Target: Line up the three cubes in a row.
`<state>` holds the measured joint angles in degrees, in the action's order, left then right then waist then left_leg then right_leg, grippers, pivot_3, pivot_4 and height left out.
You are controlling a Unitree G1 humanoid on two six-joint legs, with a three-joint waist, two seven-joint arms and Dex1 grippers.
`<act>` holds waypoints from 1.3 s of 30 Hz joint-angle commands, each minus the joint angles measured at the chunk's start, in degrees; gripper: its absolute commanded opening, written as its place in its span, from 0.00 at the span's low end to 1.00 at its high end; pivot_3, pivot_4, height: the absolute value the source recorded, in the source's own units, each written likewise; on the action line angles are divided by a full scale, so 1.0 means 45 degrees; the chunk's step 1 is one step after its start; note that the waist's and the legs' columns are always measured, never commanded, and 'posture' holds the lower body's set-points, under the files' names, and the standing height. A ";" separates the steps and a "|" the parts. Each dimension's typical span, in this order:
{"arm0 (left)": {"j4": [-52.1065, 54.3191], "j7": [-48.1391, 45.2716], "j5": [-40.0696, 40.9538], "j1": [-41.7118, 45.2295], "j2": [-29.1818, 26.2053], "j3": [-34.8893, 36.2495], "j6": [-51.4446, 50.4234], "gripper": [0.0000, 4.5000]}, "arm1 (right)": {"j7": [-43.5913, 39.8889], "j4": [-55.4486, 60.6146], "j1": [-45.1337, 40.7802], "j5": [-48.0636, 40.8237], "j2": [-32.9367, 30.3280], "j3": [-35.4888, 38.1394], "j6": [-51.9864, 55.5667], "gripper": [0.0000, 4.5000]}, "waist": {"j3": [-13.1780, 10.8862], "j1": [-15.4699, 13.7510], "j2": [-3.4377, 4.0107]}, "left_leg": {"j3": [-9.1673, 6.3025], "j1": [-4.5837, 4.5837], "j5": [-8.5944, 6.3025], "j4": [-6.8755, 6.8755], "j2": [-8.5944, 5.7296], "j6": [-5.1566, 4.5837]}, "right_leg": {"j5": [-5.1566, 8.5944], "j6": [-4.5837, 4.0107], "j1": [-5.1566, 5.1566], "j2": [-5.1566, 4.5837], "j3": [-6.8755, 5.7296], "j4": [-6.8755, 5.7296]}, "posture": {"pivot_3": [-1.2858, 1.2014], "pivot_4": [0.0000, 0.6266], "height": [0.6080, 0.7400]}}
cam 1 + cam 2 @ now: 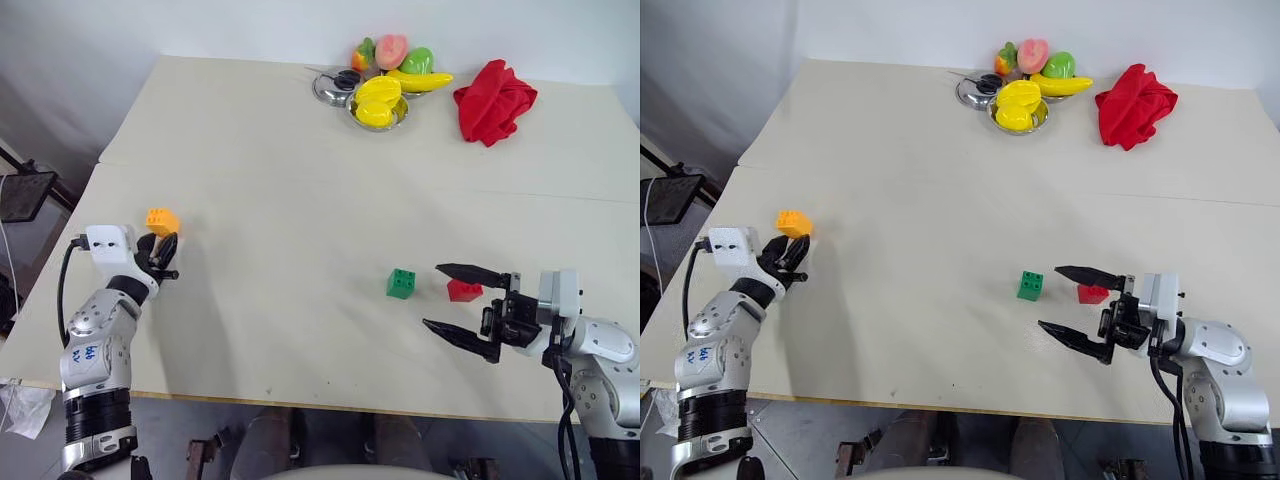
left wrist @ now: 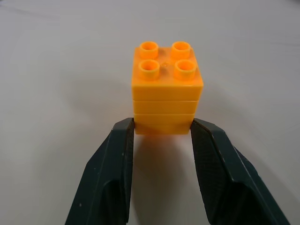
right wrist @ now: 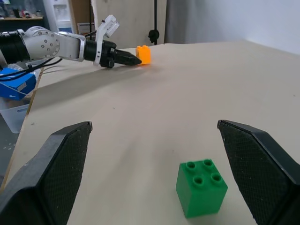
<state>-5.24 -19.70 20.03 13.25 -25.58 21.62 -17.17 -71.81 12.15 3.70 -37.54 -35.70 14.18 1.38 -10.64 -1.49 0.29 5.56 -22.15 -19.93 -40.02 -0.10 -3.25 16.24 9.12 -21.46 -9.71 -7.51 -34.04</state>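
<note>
On the pale desk (image 1: 300,180), the left claw (image 2: 162,127) at the left edge of the head view is clenched on the orange cube (image 1: 162,221); its two black fingertips (image 2: 123,136) pinch the cube's lower near end, and the cube sits upright with four studs on top. The green cube (image 1: 401,283) stands right of centre in the lower half of the frame, with the red cube (image 1: 464,290) just beside it to the right, the two apart. The right claw (image 1: 455,300) at the lower right is released, its fingers spread wide above the red cube without touching it. At the top of the frame lie toy fruits (image 1: 390,75) in metal bowls and, to their right, a crumpled red cloth (image 1: 493,100).
</note>
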 commanded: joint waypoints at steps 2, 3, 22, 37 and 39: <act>-0.0429 -0.3945 0.0541 0.0518 -0.1119 -0.0768 0.1787 0.32 | 0.0208 0.0354 0.0660 -0.0379 -0.0169 0.1186 -0.0267 1.00 | 0.0000 0.0012 0.0000 | 0.0004 -0.0002 0.0000 0.0001 -0.0001 0.0000 | 0.0001 -0.0001 -0.0003 0.0000 -0.0003 0.0001 | 0.52 0.24 1.00; -0.0634 -0.5167 0.0510 0.0692 -0.1531 -0.1228 0.2093 0.32 | 0.0239 0.0396 0.0808 -0.0626 -0.0097 0.1466 -0.0244 1.00 | 0.0000 0.0015 0.0000 | 0.0011 -0.0002 0.0000 0.0004 -0.0001 0.0000 | 0.0001 -0.0001 -0.0004 0.0001 0.0000 0.0006 | 0.52 0.24 1.00; -1.0885 -1.4326 -0.3127 0.9255 0.1311 -0.7736 0.9026 0.32 | 0.0734 0.1446 0.5042 -0.0992 0.0996 0.4797 -0.2097 1.00 | -0.0001 0.0125 0.0000 | 0.0084 -0.0005 0.0003 0.0019 -0.0018 0.0000 | 0.0000 0.0003 -0.0023 0.0055 0.0011 0.0037 | 0.52 0.24 1.00; -1.3028 -1.3798 -0.4248 0.9907 0.1650 -0.7448 0.9308 0.32 | 0.1370 0.2225 0.5676 -0.0784 0.1312 0.4393 -0.2161 1.00 | -0.0002 -0.0008 -0.0003 | 0.0052 -0.0013 -0.0011 -0.0005 0.0022 -0.0030 | -0.0004 0.0008 -0.0023 0.0026 0.0022 0.0019 | 0.52 0.24 1.00; -1.2854 -1.3964 -0.4153 0.9814 0.1571 -0.7346 0.9236 0.49 | 0.1300 0.2047 0.5555 -0.0735 0.1272 0.4319 -0.2178 1.00 | -0.0002 0.0003 -0.0003 | 0.0052 -0.0013 -0.0011 -0.0006 0.0022 -0.0030 | -0.0004 0.0008 -0.0023 0.0026 0.0022 0.0017 | 0.52 0.24 1.00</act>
<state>-63.78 -82.26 1.60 57.42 -18.26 -12.17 24.83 -65.77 21.52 28.65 -40.61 -29.96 33.60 -7.47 -10.65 -1.48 0.28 5.80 -22.21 -19.98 -40.05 0.00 -3.39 16.23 9.15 -21.56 -9.60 -7.41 -33.96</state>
